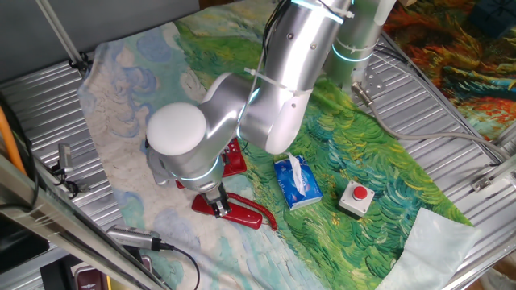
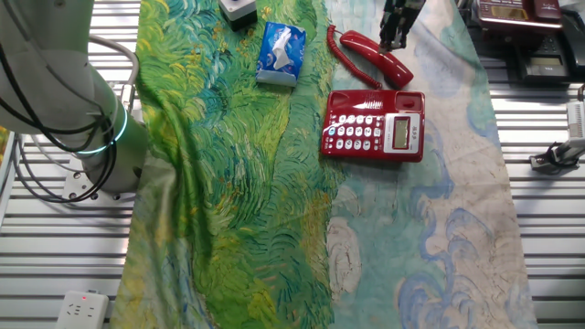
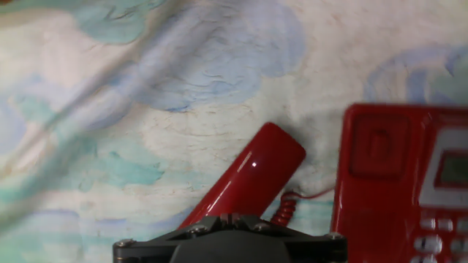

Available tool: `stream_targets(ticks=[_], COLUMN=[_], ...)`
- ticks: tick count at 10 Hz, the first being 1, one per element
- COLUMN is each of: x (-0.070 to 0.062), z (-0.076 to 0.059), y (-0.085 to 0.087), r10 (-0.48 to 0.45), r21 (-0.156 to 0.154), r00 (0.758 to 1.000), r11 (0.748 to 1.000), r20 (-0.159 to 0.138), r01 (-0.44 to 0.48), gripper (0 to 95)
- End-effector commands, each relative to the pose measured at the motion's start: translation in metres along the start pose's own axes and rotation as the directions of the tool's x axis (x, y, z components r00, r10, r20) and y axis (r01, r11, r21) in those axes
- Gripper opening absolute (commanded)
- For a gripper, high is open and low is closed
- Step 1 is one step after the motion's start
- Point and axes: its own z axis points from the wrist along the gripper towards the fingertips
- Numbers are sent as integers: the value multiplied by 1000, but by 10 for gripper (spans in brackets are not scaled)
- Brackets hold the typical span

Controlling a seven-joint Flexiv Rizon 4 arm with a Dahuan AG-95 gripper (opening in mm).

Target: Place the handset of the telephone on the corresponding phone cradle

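- The painted cloth [image 2: 228, 210] covers the table under everything.
- The telephone [image 2: 373, 126] lies flat, keypad up, its phone cradle [image 3: 376, 150] bare.
- The handset [image 2: 377, 55] lies on the cloth just beside the telephone, off the cradle, at a slant.
- The gripper [image 1: 218, 207] is down at the handset; whether its 2 fingers clasp it I cannot tell.
- A blue tissue pack [image 1: 297, 181] and a grey box [image 1: 356, 198] sit near.
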Motion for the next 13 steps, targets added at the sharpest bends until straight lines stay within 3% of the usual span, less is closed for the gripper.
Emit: stream_targets(ticks=[1,2,5,6,7,9,12,13], x=[1,1,1,1,1,1,1,1], z=[0,0,0,0,0,0,0,0], y=[0,0,0,0,0,0,0,0], r10=[-252,-292,-444,-531,-566,-664,-721,-721], r21=[25,36,114,159,178,274,398,413], r00=[968,956,895,844,820,736,656,654], r11=[968,956,888,829,801,689,547,536], r20=[8,4,-42,-76,-83,-132,-223,-229], r01=[251,292,446,536,571,671,737,736], gripper=[0,0,0,0,0,0,0,0])
